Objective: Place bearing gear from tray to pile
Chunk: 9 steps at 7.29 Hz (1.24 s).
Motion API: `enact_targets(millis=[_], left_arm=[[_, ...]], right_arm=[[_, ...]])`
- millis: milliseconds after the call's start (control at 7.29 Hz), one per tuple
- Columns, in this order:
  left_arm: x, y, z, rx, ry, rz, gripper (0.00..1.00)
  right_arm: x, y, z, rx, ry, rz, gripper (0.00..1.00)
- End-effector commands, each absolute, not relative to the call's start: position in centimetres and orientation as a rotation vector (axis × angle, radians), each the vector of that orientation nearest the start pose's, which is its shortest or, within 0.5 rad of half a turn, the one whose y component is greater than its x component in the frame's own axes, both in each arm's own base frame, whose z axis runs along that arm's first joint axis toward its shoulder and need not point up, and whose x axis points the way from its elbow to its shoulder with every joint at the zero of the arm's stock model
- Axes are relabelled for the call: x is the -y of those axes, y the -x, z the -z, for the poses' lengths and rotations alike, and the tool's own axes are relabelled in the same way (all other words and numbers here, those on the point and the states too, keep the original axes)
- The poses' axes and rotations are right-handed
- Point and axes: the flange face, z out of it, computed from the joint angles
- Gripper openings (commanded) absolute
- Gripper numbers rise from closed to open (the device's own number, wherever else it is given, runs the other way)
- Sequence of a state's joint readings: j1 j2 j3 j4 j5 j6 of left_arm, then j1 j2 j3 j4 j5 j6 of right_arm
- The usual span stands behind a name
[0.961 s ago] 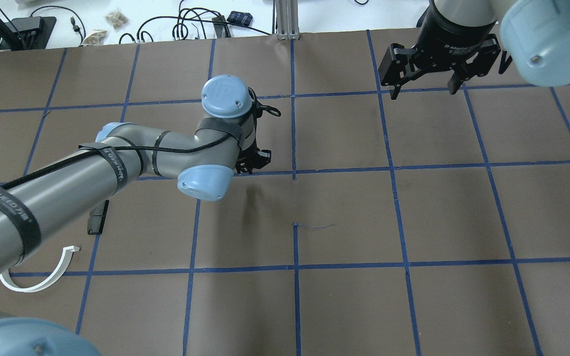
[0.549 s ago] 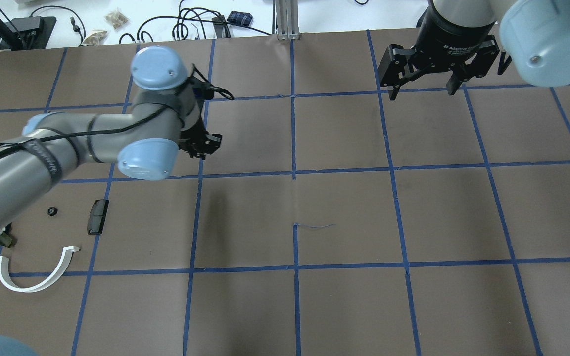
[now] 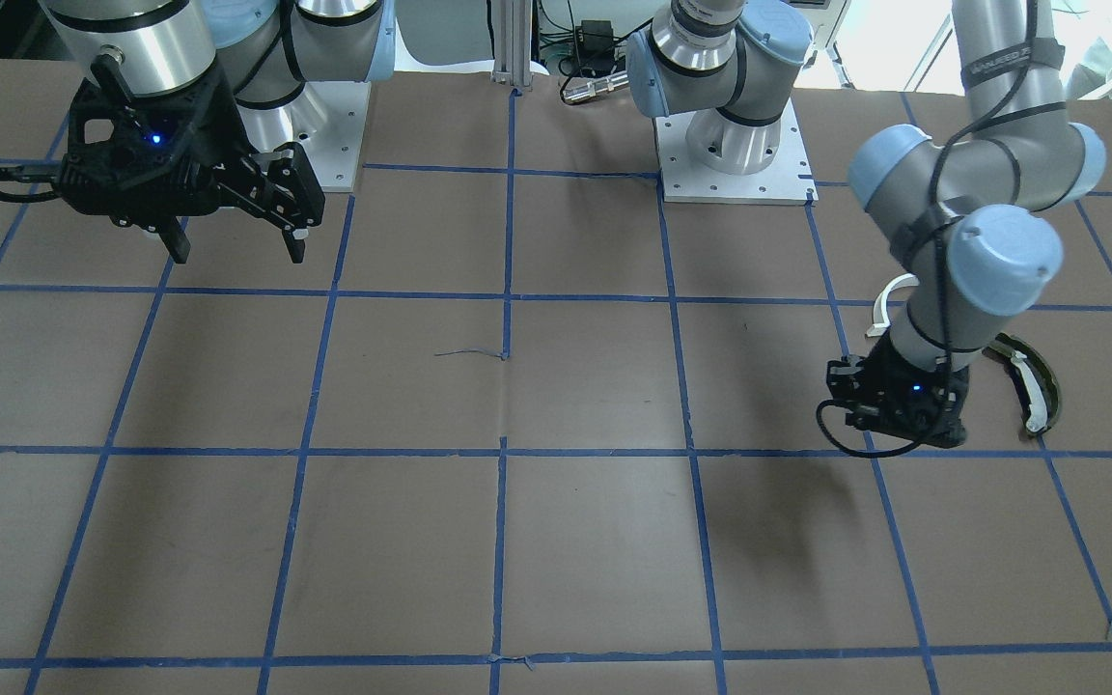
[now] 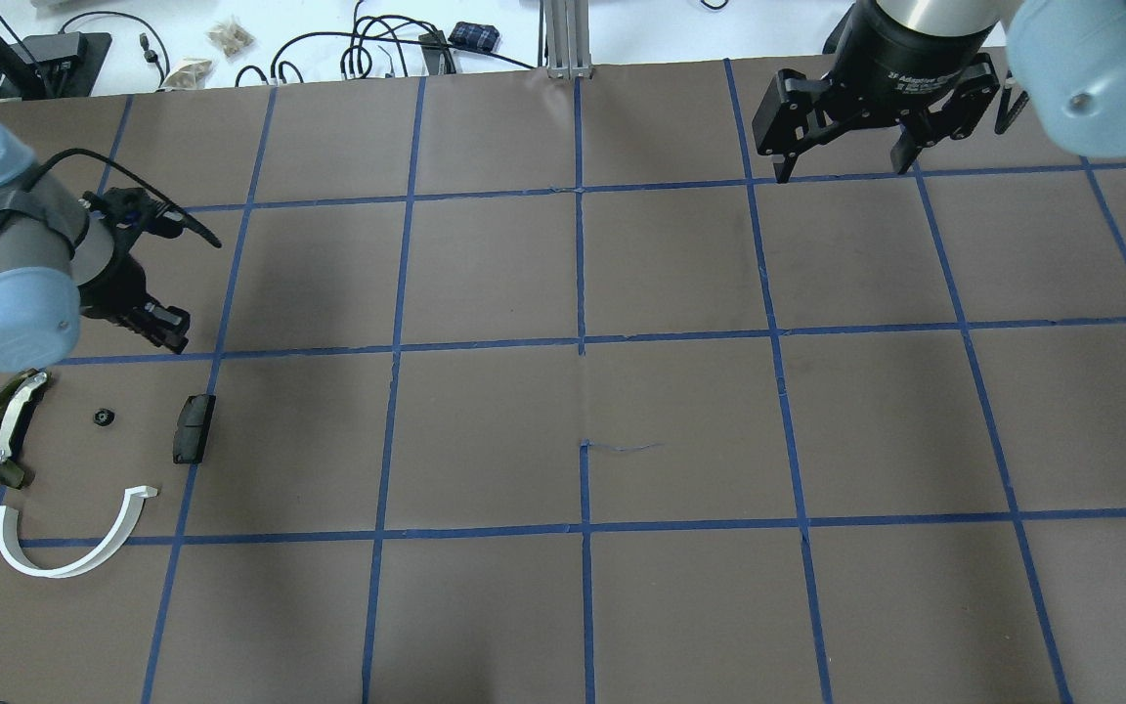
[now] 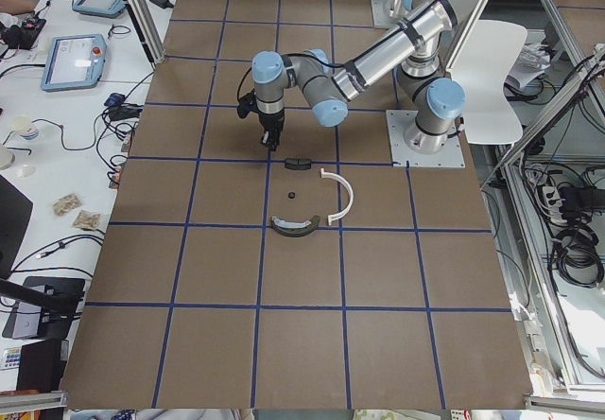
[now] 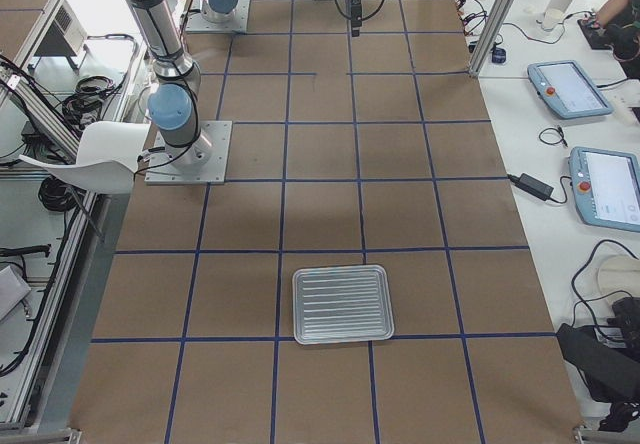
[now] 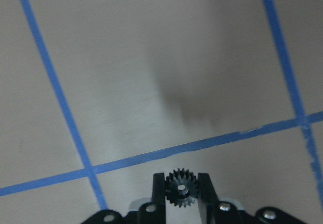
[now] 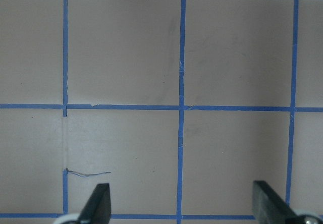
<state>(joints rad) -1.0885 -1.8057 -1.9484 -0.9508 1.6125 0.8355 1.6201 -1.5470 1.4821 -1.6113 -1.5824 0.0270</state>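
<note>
Black gear (image 7: 181, 187) clamped in left claw (image 7: 181, 181) near pile (image 4: 194, 428); right claw (image 4: 842, 168) spread apart, tray (image 6: 342, 304) well away.

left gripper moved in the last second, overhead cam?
Yes. The left gripper swung to the view's left, from near the centre tape line to just beyond the black block.

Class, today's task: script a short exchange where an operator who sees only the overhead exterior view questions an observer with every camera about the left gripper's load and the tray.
Operator: Is the left gripper carrying anything? Overhead hides it.
Observer: Yes. The left wrist view shows a small black gear pinched between its fingers.
Operator: Where is the tray?
Observer: Outside your frame. The exterior right view shows it, ribbed metal, with nothing on it.
</note>
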Motion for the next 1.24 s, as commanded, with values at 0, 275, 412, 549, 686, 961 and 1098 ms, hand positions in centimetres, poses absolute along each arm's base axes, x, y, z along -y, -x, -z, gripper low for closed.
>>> enact_targets(millis=[0, 275, 412, 549, 686, 961, 1098], left_arm=[[50.4, -19.7, -22.5, -3.065, -0.518, 0.073, 0.00], [50.0, -20.4, -20.0, -3.076, -0.495, 0.062, 0.00], [49.6, -20.0, -19.2, -3.090, -0.497, 0.041, 0.00], [49.3, -19.9, -18.7, -3.098, -0.501, 0.029, 0.00], [49.2, -19.9, -18.7, -3.099, -0.501, 0.027, 0.00], [47.9, -19.6, -17.7, -3.119, -0.482, -0.011, 0.00], [47.3, -20.3, -17.7, -3.121, -0.453, -0.011, 0.00]], right_arm=[[50.2, -15.3, -53.1, -3.150, 0.009, 0.064, 1.00], [50.0, -15.9, -52.9, -3.105, -0.015, 0.062, 1.00], [50.0, -15.9, -53.0, -3.105, -0.023, 0.066, 1.00], [50.0, -15.9, -52.8, -3.113, -0.021, 0.062, 1.00], [50.0, -15.8, -52.7, -3.115, -0.018, 0.051, 1.00], [50.0, -15.8, -52.8, -3.120, -0.014, 0.068, 1.00], [50.1, -15.8, -52.6, -3.121, -0.002, 0.063, 1.00]])
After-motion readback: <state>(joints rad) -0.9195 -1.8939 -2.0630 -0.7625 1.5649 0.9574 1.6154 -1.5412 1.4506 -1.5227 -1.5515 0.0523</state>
